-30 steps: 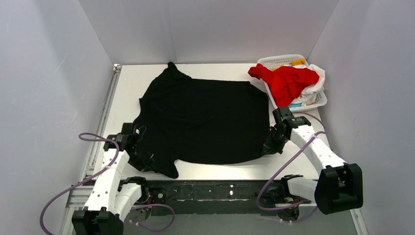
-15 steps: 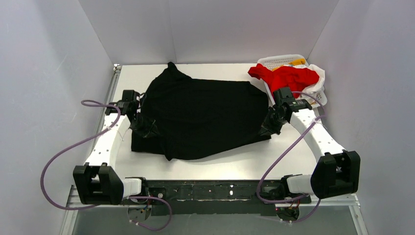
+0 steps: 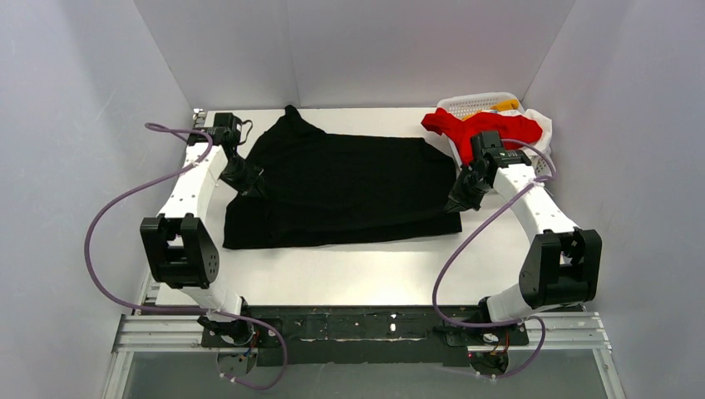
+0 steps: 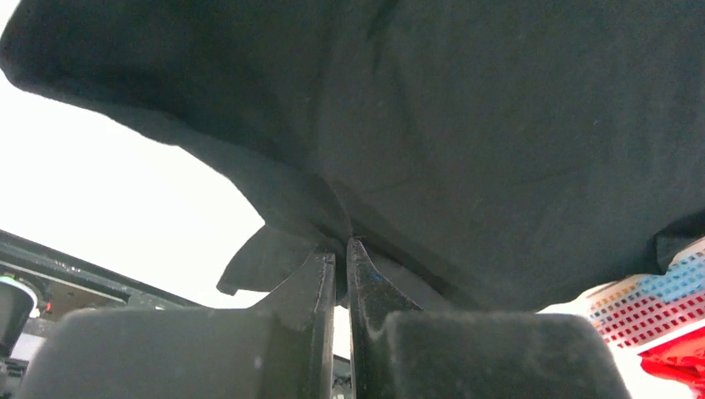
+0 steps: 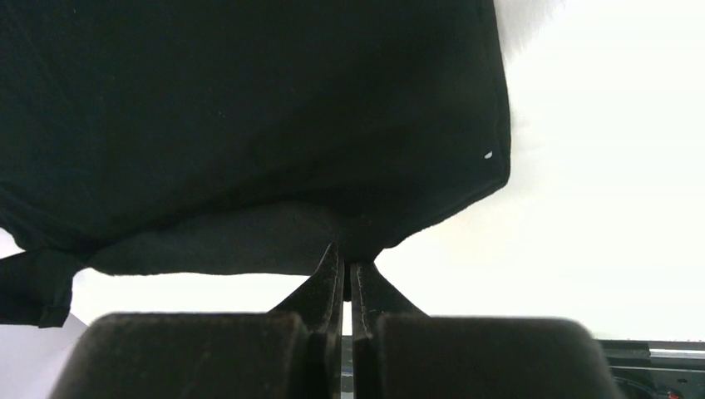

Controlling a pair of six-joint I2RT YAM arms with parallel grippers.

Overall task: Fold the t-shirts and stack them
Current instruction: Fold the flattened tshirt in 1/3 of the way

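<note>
One black t-shirt (image 3: 349, 195), both jaws clamped on its edges (one red t-shirt (image 3: 492, 129) over basket (image 3: 465, 101))

Left claw (image 3: 250, 181) and right claw (image 3: 458, 202) seemingly pinch black t-shirt (image 3: 349, 195).

The black t-shirt (image 3: 349, 187) is plain, one dark colour all over. The red t-shirt (image 3: 490, 129) is bright and plain too. Beside it are a white cloth (image 3: 542, 123) and a bit of yellow cloth (image 3: 505, 105). The basket (image 3: 465, 101) is white, with a lattice pattern. The worktop (image 3: 374, 266) is white. The arms (image 3: 191, 187) are white with black joints, and their cables (image 3: 108, 216) are purple.
</note>
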